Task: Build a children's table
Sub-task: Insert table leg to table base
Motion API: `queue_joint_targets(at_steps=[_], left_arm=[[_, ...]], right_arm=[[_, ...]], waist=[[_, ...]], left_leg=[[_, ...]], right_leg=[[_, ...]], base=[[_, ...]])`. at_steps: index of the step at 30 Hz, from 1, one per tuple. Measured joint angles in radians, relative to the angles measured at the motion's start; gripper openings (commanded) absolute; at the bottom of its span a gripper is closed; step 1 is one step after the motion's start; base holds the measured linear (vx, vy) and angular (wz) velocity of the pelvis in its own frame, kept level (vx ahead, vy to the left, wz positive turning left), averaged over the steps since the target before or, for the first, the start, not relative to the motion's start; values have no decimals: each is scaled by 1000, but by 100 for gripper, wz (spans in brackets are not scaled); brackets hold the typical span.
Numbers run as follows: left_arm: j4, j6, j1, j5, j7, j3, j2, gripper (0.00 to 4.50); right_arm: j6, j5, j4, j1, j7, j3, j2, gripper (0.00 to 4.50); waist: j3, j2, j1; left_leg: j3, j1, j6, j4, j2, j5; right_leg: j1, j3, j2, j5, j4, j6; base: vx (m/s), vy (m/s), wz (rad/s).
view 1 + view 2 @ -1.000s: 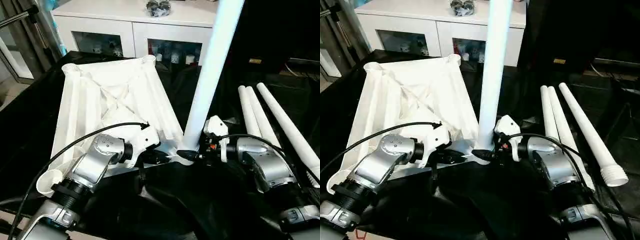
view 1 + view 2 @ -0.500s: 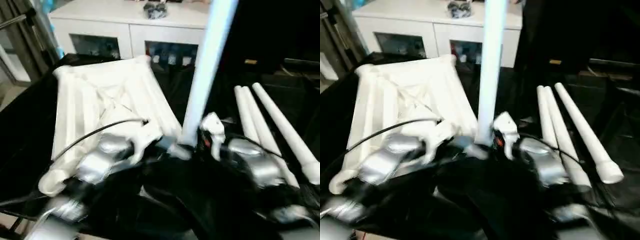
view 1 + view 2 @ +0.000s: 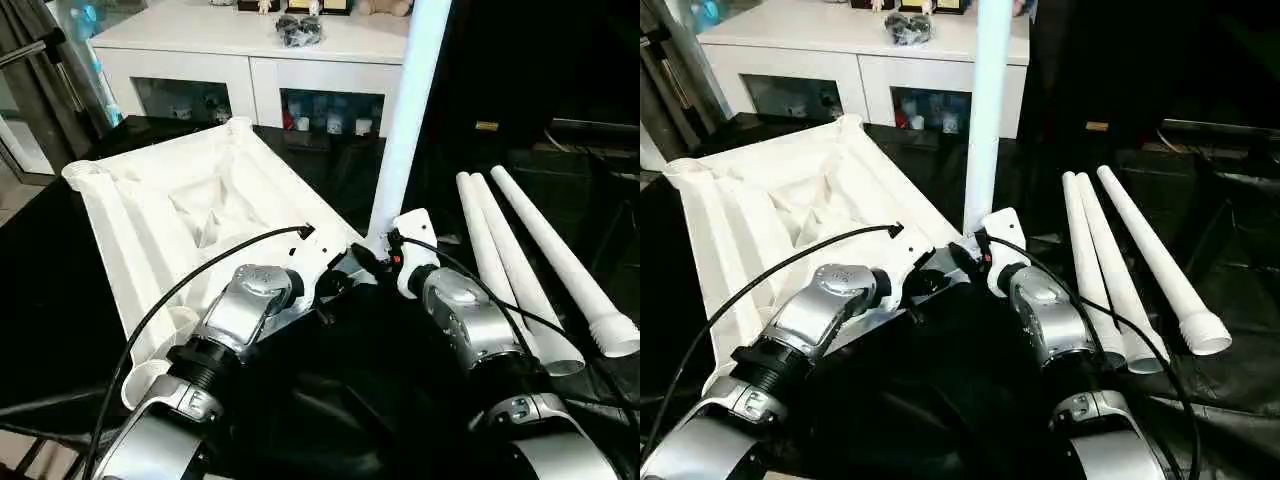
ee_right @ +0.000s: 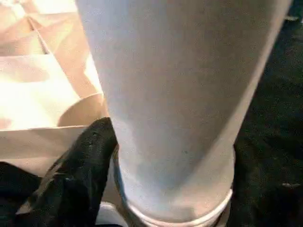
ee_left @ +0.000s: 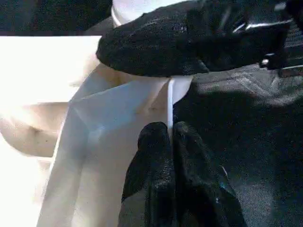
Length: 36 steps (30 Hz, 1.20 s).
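The white tabletop [image 3: 150, 220] lies ribbed underside up on black cloth, with round sockets at its corners [image 3: 85, 172]. One white leg [image 3: 410, 110] stands upright in the near right corner. My right gripper [image 3: 370, 258] is shut around this leg's base; one black finger [image 4: 80, 175] presses beside the tube [image 4: 180, 94]. Just left of it, my left gripper [image 5: 169, 142] is shut on the tabletop's thin rim [image 5: 169, 94]. Three spare legs [image 3: 520, 260] lie side by side on the right.
A white cabinet with glass doors [image 3: 250, 65] stands behind the table, a dark bundle [image 3: 298, 28] on its top. Black cloth [image 3: 350, 400] covers the work surface. A black cable [image 3: 200, 275] arcs over my left forearm.
The view has shifted. The tabletop's far end has swung left, and both grippers, still holding the rim and the upright leg's base, now sit farther from me.
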Motion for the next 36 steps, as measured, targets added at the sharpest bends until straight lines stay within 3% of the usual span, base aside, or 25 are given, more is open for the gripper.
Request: queue_joint_targets(at_steps=[11, 15, 17, 30, 36], left_arm=[[-146, -71, 80, -50, -252, -37, 138, 0], [-201, -84, 119, -78, -354, -54, 195, 0], [-208, -87, 123, -78, -368, -56, 201, 0], [-264, -85, 153, -105, -469, -71, 263, 0], [-242, -81, 152, -96, -431, -64, 242, 0]], right_arm=[[56, 70, -163, 74, 384, 94, -175, 398], [97, 106, -242, 112, 526, 124, -235, 398], [105, 108, -256, 117, 552, 129, -246, 398], [118, 117, -345, 156, 637, 187, -293, 288], [116, 101, -339, 166, 574, 175, -260, 283]], waist=[[0, 2, 17], [1, 2, 32], [1, 2, 35], [1, 1, 37], [1, 1, 35]], left_leg=[[0, -17, 5, -2, 1, 4], [0, -17, 5, -1, 1, 4], [0, -17, 4, 0, 1, 4], [0, -17, 1, 1, 2, 3], [0, -16, 1, 2, 2, 3]], right_leg=[[-14, -2, 0, -1, -1, 1], [-14, -2, 0, 0, -1, 1], [-14, -2, 0, 0, 0, 1], [-12, -2, 0, 0, 1, 1], [-11, -2, 0, 0, 1, 1]], base=[[0, 0, 0], [0, 0, 0], [0, 0, 0], [0, 0, 0], [0, 0, 0]])
